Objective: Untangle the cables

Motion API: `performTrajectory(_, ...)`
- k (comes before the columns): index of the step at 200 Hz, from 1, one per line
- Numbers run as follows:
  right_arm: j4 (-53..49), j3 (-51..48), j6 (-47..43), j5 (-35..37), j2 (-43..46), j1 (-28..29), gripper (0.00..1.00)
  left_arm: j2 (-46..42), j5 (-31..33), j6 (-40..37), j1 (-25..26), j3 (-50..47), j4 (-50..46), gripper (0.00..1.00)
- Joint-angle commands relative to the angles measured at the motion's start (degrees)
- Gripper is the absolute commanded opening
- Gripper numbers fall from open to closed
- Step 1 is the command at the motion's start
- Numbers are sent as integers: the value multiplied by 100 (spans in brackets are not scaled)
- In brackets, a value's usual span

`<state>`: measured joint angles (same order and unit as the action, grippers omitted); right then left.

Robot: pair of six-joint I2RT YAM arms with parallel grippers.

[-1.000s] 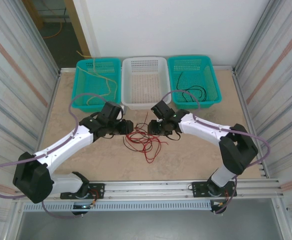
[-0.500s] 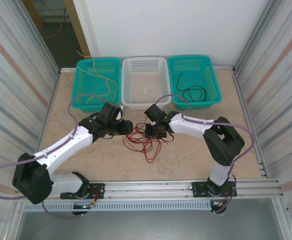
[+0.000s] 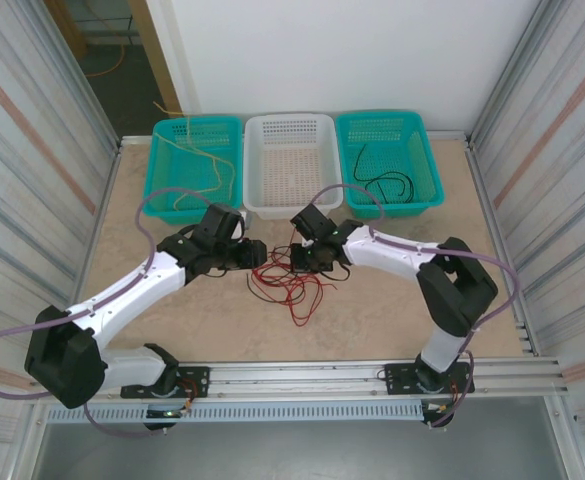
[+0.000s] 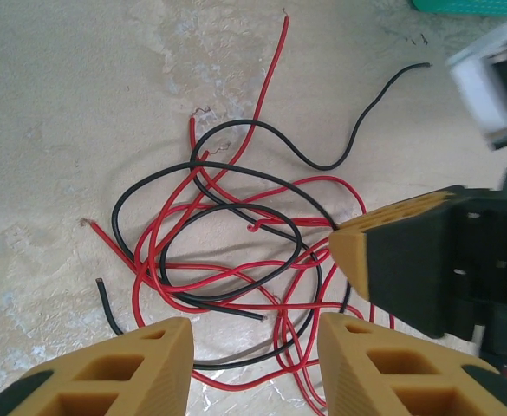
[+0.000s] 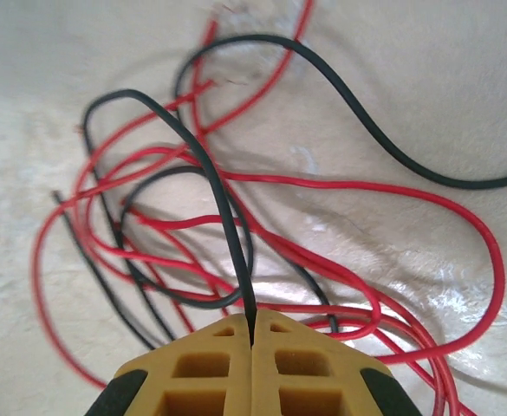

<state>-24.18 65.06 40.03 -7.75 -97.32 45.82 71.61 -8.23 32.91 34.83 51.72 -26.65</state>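
Right wrist view gives you the tangle of thin red and black cables [image 5: 184, 260] lying loose on the pale beige desk [image 5: 392, 78], with one black cable [image 5: 223, 199] running up into the yellow right fingers [image 5: 201, 373], which are pressed together and clamped on it. Your left fingers [image 4: 106, 373] stand apart over the same tangle, clamped on nothing. Along the back you have a teal plastic basket [image 3: 155, 170] with a yellow cable [image 3: 212, 165], a white perforated basket [image 3: 290, 210] and a second teal basket [image 3: 430, 170] with a black wire [image 3: 392, 183].
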Motion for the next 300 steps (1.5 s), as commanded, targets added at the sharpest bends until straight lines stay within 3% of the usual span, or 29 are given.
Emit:
performTrajectory(1,-38,148,-347,1,661,114,0,-165,-147,73,-38,57,164,43)
performTrajectory(53,-90,344,-708,65,1475,376,0,-306,-380,-10,-43,78,408,43)
performTrajectory(162,-456,1046,-1213,429,2729,507,0,-1062,417,-540,-40,158,51,44)
performTrajectory(225,-359,1358,-1265,161,2946,559,0,-1315,102,-524,-38,192,538,47)
performTrajectory(300,-315,1501,-1293,197,3008,655,0,-1403,-181,-624,-44,327,766,22)
